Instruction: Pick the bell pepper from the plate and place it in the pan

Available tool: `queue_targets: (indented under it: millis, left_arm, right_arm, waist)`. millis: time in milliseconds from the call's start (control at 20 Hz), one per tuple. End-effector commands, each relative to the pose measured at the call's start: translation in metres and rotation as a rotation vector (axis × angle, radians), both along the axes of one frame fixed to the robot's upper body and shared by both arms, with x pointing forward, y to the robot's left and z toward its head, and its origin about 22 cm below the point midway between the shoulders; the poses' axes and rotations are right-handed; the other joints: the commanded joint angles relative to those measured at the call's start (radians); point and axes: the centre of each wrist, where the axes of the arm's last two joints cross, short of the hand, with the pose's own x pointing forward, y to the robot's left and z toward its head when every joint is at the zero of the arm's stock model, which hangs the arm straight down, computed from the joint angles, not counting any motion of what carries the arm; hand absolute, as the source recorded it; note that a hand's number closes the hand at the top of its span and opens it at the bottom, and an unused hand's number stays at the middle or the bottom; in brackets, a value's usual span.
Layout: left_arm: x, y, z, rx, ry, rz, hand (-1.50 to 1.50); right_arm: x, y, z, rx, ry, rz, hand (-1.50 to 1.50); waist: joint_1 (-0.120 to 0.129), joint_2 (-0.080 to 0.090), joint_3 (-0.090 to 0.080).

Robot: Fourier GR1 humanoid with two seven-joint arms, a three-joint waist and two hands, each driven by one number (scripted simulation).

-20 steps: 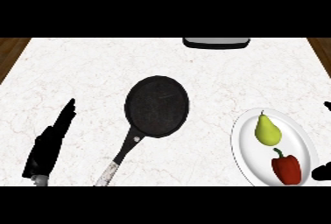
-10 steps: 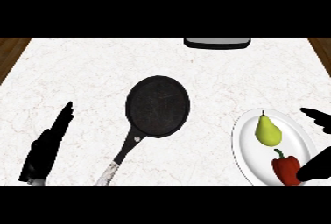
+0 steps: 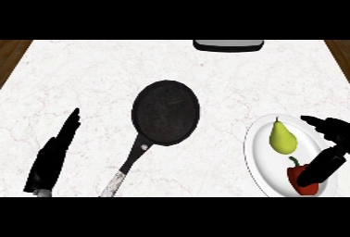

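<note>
You have one red bell pepper [image 3: 301, 178] lying at the near end of the white plate [image 3: 258, 152], at the counter's right edge, with one green pear [image 3: 282, 139] just beyond it on the same plate. Your right hand [image 3: 327, 162] comes in from the right over the plate: fingers spread open, one reaching out above the plate's far rim, the thumb lying across the pepper's right side and covering part of it; whether it actually touches the pepper you cannot tell from this view. Nothing is gripped. One black pan [image 3: 165, 112] sits mid-counter, well apart from the plate, handle angled toward the near left. Your left hand [image 3: 56, 150] rests at the lower left, fingers straight and together, holding nothing. One dark-rimmed object [image 3: 228, 45] sits at the far edge of the marble counter [image 3: 89, 69], only partly in view.
</note>
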Motion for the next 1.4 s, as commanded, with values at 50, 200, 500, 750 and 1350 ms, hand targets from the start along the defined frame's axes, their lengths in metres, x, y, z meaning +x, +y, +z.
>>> queue_targets:
  millis: [50, 200, 500, 750, 1350]
  left_arm:
    - [-0.007, 0.003, -0.01, -0.01, 0.011, 0.006, 0.0]
    - [0.008, 0.004, 0.011, 0.019, -0.017, 0.001, 0.0]
    - [0.001, 0.003, -0.002, 0.007, 0.008, -0.016, 0.0]
    - [0.007, -0.003, 0.009, 0.006, -0.008, 0.005, 0.0]
    - [-0.003, 0.011, 0.009, -0.005, 0.012, 0.019, 0.0]
  right_arm:
    - [-0.005, 0.015, -0.006, -0.099, 0.133, -0.045, -1.5]
    - [-0.002, 0.011, -0.02, -0.113, 0.157, -0.047, -1.5]
    - [-0.01, 0.023, -0.036, -0.124, 0.198, -0.033, -1.5]
    - [0.0, 0.001, -0.045, -0.115, 0.194, -0.06, -1.5]
    - [-0.017, -0.014, -0.086, -0.102, 0.211, -0.052, -1.5]
  waist:
    - [-0.009, -0.002, 0.0]
    - [-0.007, -0.002, 0.0]
    - [-0.008, -0.002, 0.0]
    - [-0.008, -0.001, 0.001]
    - [-0.011, -0.002, 0.001]
